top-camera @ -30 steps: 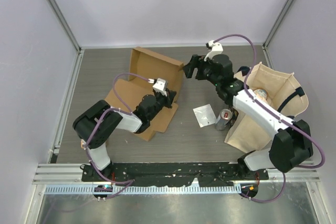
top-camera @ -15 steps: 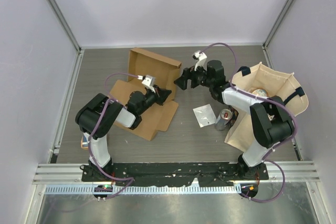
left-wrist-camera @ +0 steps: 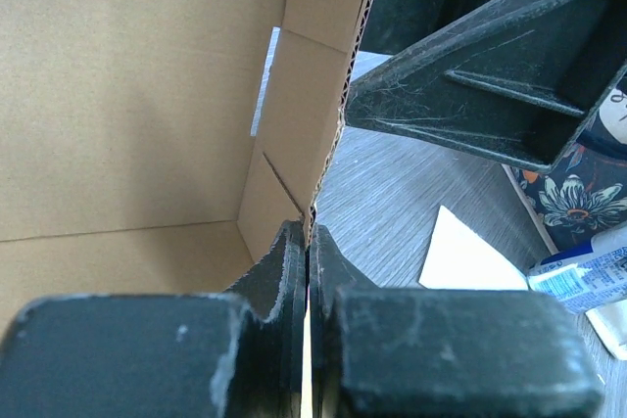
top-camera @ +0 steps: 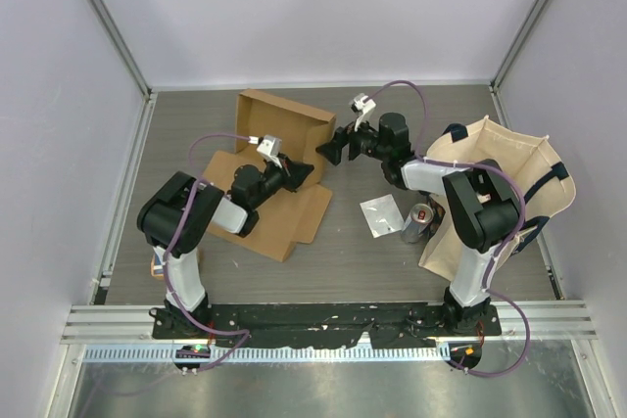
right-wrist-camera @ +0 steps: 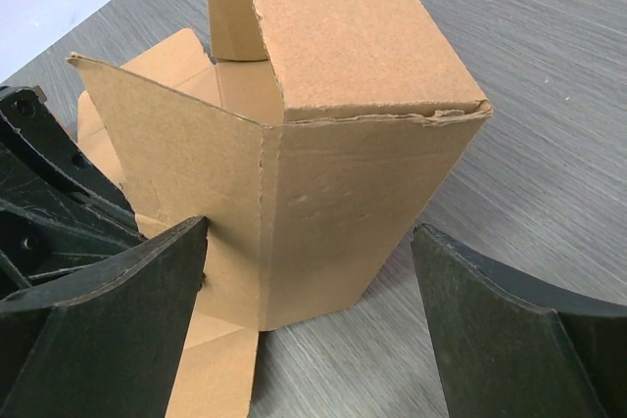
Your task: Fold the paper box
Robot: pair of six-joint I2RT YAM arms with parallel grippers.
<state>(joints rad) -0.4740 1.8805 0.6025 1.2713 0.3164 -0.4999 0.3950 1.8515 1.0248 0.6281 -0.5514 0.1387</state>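
From above, the paper box (top-camera: 284, 119) sits left of centre on the table (top-camera: 372, 261), half built: far part standing, near panels lying flat. Left wrist view now: the left hand (left-wrist-camera: 308, 242) is clenched on the edge of a raised cardboard wall. Right wrist view: the right hand (right-wrist-camera: 312, 232) is released, jaws wide either side of a standing corner, gripping nothing. I'd call it midway; flat flaps look left to lift, tuck and close.

no words or numbers can be read anywhere. the white-and-blue can (left-wrist-camera: 584, 277) at the left wrist view's edge carries blue print, perhaps lettering, but it is too blurred to read. the paper box (right-wrist-camera: 333, 144) shows bare cardboard.
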